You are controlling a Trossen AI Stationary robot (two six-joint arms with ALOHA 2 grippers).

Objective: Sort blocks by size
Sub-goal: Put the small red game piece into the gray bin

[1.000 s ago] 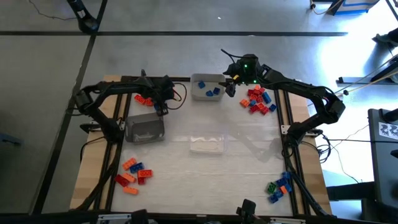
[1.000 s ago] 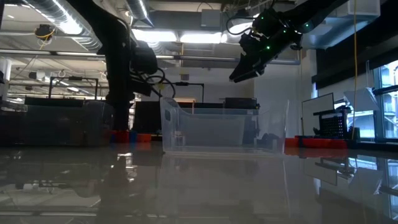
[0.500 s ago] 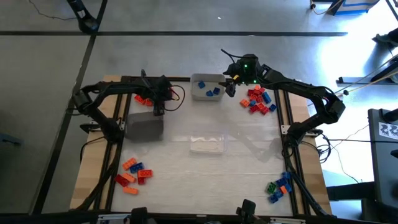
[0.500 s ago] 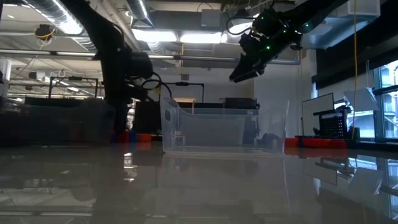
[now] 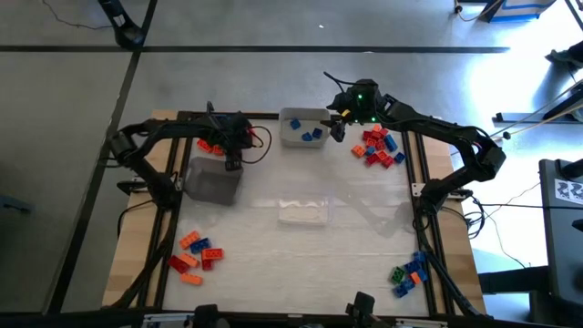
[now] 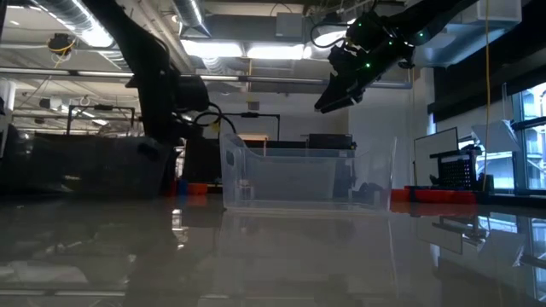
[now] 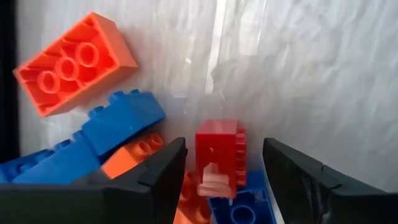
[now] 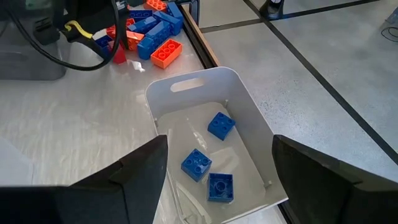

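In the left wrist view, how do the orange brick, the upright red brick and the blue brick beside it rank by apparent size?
1. Orange brick, largest.
2. Blue brick, similar, though partly hidden, so unsure.
3. Red brick, smallest, standing on end between the tool's fingers.

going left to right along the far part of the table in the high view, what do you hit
left claw at the orange and blue blocks → white tray holding blue blocks → right claw → red and blue block pile

The left end effector (image 5: 233, 160) has barely moved, staying by the far-left blocks (image 5: 209, 145). It now brackets a red block (image 7: 217, 154), fingers (image 7: 163, 176) slightly narrower. The tray top is still partly covered.
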